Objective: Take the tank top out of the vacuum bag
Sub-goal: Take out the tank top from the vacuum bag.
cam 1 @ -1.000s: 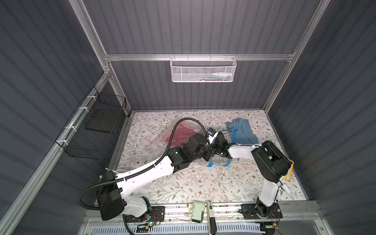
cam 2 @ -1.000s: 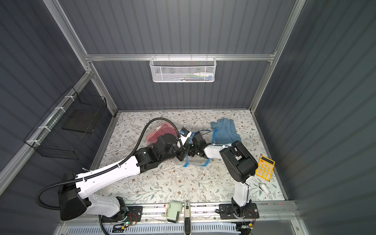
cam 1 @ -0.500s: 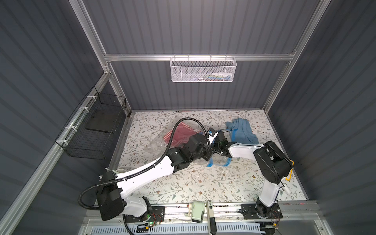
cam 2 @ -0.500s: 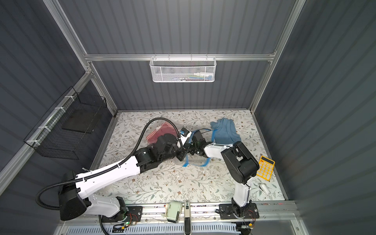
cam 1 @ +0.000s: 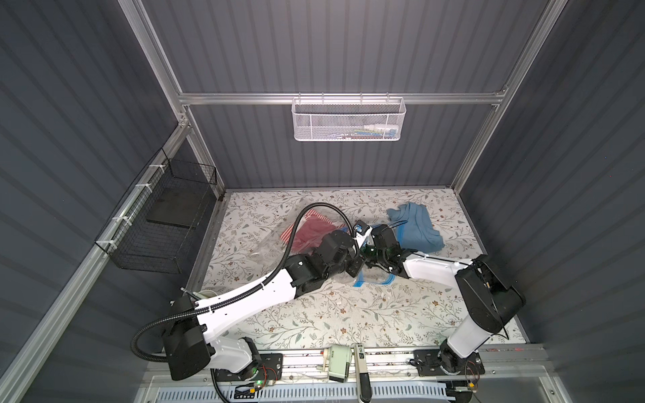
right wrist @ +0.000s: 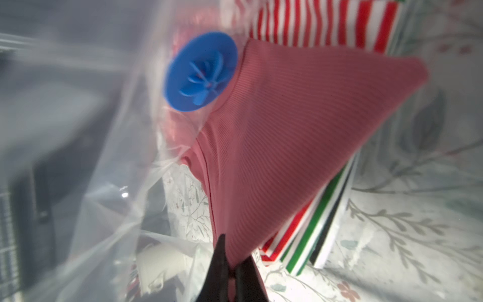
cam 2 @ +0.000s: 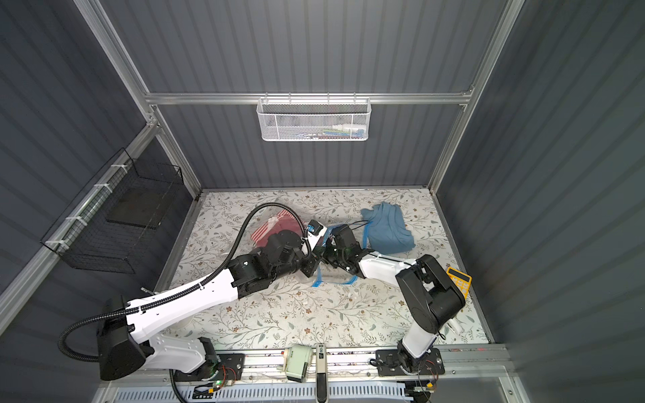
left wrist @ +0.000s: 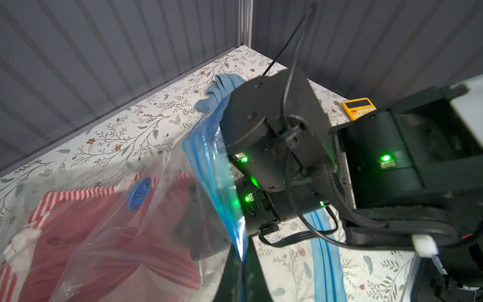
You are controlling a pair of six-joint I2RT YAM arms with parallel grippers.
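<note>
The clear vacuum bag [cam 1: 268, 244] lies mid-table, its blue zip strip [left wrist: 209, 170] lifted. My left gripper [left wrist: 241, 264] is shut on that zip edge. Inside the bag lie the pink-red ribbed tank top [right wrist: 300, 130] and a red-and-white striped garment [right wrist: 313, 23], beside the round blue valve cap [right wrist: 201, 72]. My right gripper [right wrist: 232, 266] reaches inside the bag and is shut on a corner of the tank top. In both top views the two wrists meet at the bag mouth, and the right fingertips are hidden there.
A blue garment [cam 1: 415, 226] lies on the floral table at the back right. A yellow calculator [cam 2: 459, 279] sits by the right wall. A black wire basket [cam 1: 164, 223] hangs on the left wall and a white mesh basket [cam 1: 349, 120] on the back wall.
My right gripper has shut on the tank top inside the bag. Its elbow has swung out to the right and toward the front; the left arm has hardly moved, and the left gripper keeps its hold on the zip edge.
</note>
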